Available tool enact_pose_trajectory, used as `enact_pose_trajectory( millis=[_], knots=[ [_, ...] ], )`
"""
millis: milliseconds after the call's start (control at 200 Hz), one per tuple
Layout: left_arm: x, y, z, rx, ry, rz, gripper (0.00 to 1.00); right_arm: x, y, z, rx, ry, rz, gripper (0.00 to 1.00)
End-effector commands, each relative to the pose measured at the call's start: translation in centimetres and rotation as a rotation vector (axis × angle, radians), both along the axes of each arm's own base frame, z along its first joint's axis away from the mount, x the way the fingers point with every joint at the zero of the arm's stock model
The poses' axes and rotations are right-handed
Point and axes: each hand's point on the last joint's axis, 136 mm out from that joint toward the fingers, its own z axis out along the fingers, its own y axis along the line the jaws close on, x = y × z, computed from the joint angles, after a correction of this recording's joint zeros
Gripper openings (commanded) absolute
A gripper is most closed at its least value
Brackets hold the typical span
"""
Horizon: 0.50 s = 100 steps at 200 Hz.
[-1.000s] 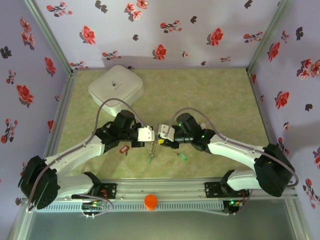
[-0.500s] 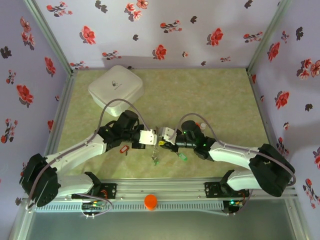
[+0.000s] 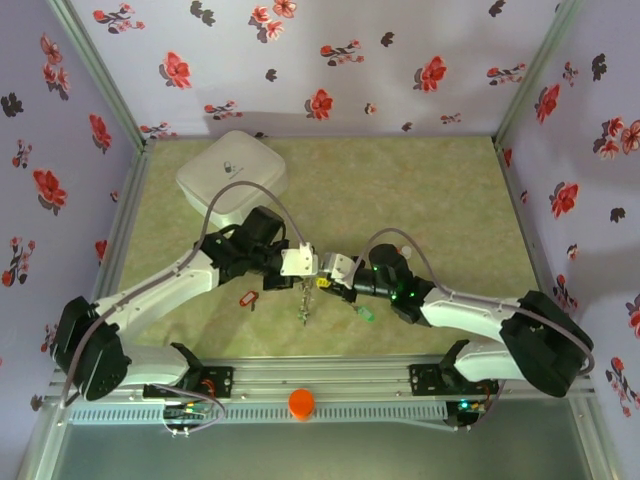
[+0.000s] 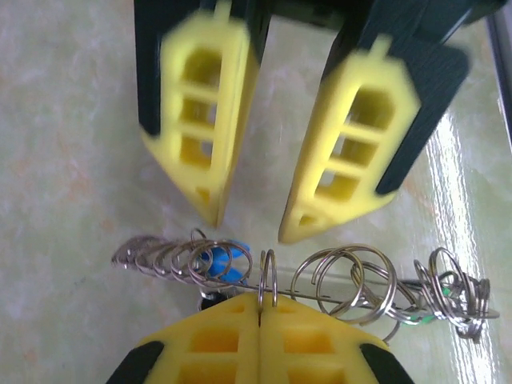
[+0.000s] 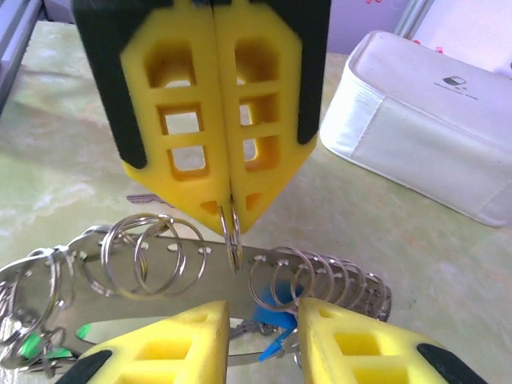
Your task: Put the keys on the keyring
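We see both hands meeting tip to tip over the middle of the tabletop point(image 3: 420, 200), a bit toward its near edge.

State of the left hand point(image 4: 260, 308): fingers pressed together, clamped on 1 small split ring point(image 4: 268, 276) that stands upright out of the fingertips. That ring sits in a row of similar rings strung along the keyring point(image 4: 292, 282). In the left wrist view we see the keyring edge-on, as a thin grey wire running across just at the left fingertips.

State of the right hand point(image 5: 264, 316): fingers apart, nothing clamped between them that we can see. Its tips stop just short of the ring row, 1 on each side of the pinched ring. In the right wrist view a blue tag point(image 5: 276, 324) shows in the gap between its fingers, below the wire. A green tag point(image 4: 422, 317) hangs in the ring bunch at the far end of the wire.

From the top camera the keys point(image 3: 303, 300) on the ring dangle below the 2 hands; we can't tell whether they touch the tabletop.

2 more lie flat on the tabletop, off the ring:
- The red-tagged key point(image 3: 247, 298) is toward the near-left, just beside the left arm.
- The green-tagged key point(image 3: 363, 314) is toward the near edge, just beside the right arm.

The white box point(image 3: 232, 178) sits in the far-left corner, well apart from the hands. An orange cylinder point(image 3: 301, 403) stands on the rail past the near edge.
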Motion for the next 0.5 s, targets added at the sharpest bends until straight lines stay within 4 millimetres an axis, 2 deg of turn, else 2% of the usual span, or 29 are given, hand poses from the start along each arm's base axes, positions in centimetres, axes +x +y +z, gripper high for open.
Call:
enact_pose_trajectory(
  millis=[0,275,495],
  knots=[
    [0.3,0.9,0.6,0.050,0.019,0.051,0.00,0.3,-0.9,0.3,-0.011,-0.030,-0.048,0.28],
    [-0.2,-0.2,1.8,-0.050,0.018,0.017,0.00,-0.5,0.8,1.7,0.081,-0.002,0.026,0.26],
    [-0.4,-0.2,1.1,-0.073,0.041,0.021,0.00,-0.7,1.5,2.0,0.142,0.024,0.044,0.25]
  ],
)
